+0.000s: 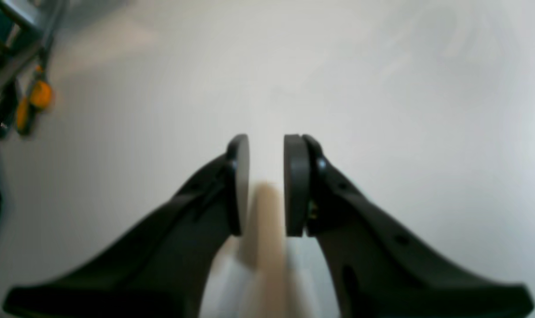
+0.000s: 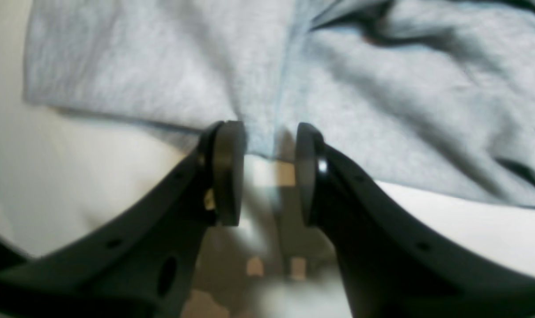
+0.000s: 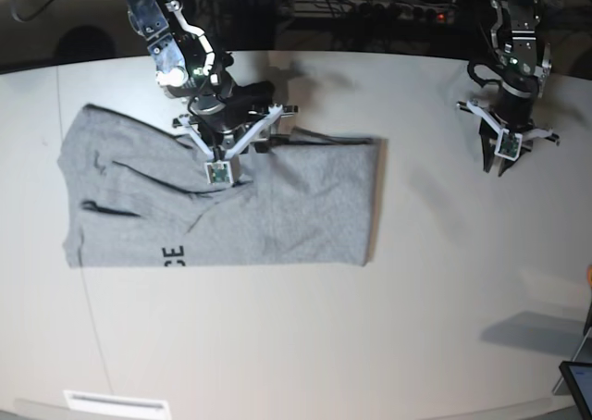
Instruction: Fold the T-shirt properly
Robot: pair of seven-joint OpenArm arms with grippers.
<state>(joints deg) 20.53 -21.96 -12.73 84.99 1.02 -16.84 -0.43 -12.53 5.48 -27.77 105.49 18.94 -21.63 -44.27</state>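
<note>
1. Readable text: black block letters "CE" on the T-shirt (image 3: pixel 222 203), running sideways near its lower edge, lower-left of centre in the base view. Nothing else on it is legible.
2. T-shirt lies on the white surface (image 3: pixel 305 337) in the left half of the base view, roughly rectangular and wider than tall, with creases on its left part and a dark fold line along the top edge.
3. Right pincer (image 2: pixel 267 170): pads apart with a moderate gap. In the right wrist view a ridge of grey cloth sits at the tips between the pads; cannot tell whether they actually pinch it. In the base view it (image 3: pixel 225 161) sits over the shirt's upper middle, just below the top edge.
4. Right arm comes down from the upper left of the base view, wrist tilted toward the cloth.
5. Left pincer (image 1: pixel 267 185): pads parted by a narrow gap, nothing between them, only bare surface beyond. The view is blurred.
6. In the base view the left pincer (image 3: pixel 499 163) is at the upper right, well apart from the shirt, pointing down over bare surface, with the arm descending from the top edge.
</note>
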